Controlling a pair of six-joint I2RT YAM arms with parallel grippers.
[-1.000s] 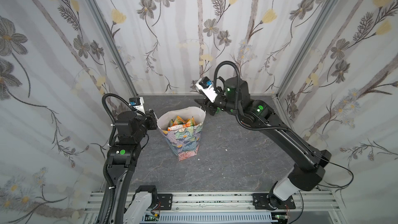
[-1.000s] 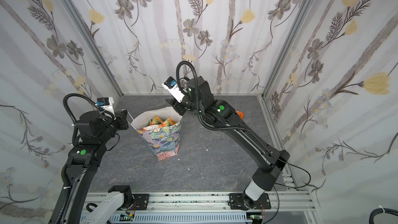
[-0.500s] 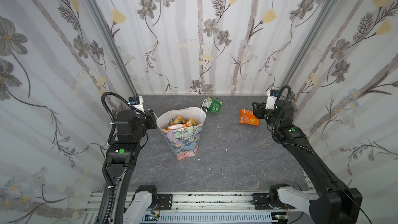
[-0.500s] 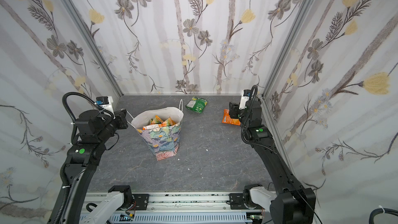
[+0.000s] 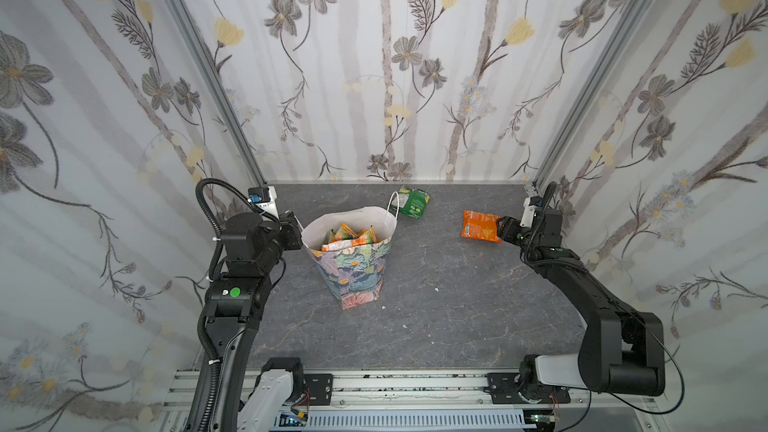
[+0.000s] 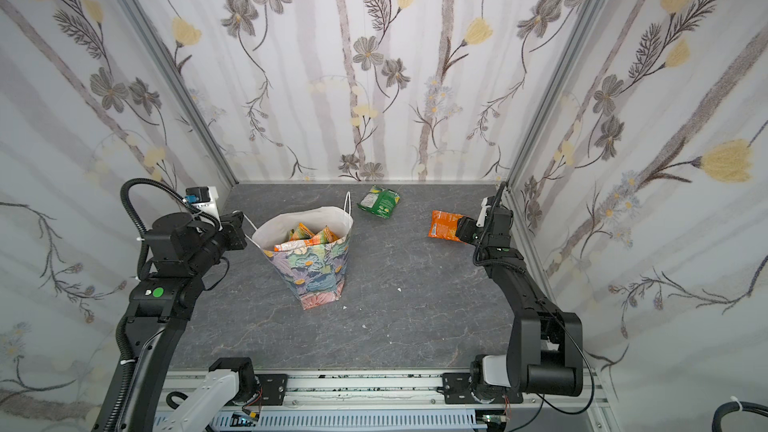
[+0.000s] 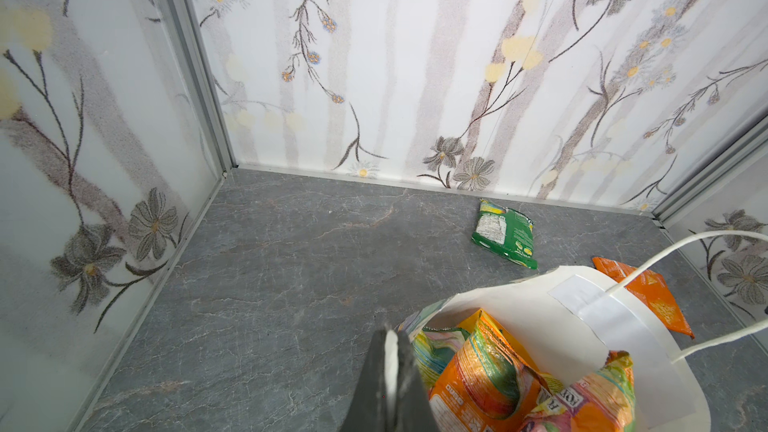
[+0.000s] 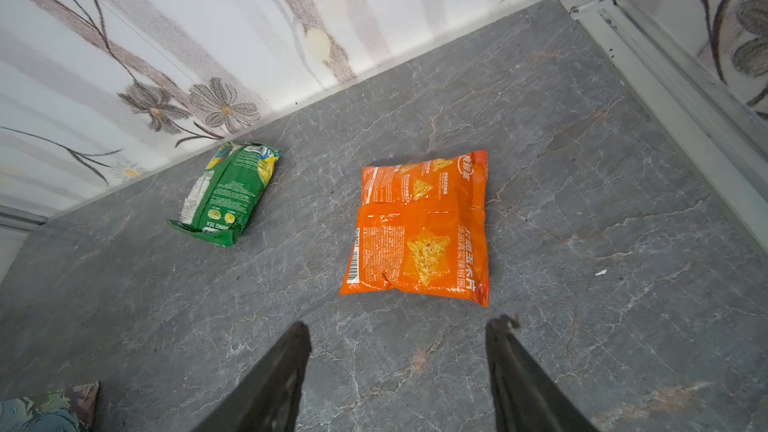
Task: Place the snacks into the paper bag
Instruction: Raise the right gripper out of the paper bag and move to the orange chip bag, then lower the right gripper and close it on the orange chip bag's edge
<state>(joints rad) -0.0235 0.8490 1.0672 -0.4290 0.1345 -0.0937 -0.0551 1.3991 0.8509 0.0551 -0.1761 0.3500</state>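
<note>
The floral paper bag (image 5: 353,272) (image 6: 311,280) stands upright left of the table's middle, with several orange and yellow snacks (image 5: 349,238) (image 7: 498,371) inside. My left gripper (image 5: 297,226) (image 7: 390,334) is shut on a white strip at the bag's near edge, either rim or cord handle. An orange packet (image 5: 480,226) (image 8: 419,230) lies flat at the back right. My right gripper (image 5: 500,226) (image 8: 401,324) hovers just short of it, open and empty. A green packet (image 5: 413,202) (image 8: 228,193) lies near the back wall behind the bag.
Flowered walls with aluminium corner posts (image 5: 552,147) close in the back and both sides, and the right arm is close to the right wall. Small white crumbs (image 5: 436,289) dot the grey table. A metal rail (image 5: 374,384) runs along the front.
The right arm swung from above the bag's mouth back to the right side by the orange packet, and its jaws spread wider. The left gripper and the bag have not moved.
</note>
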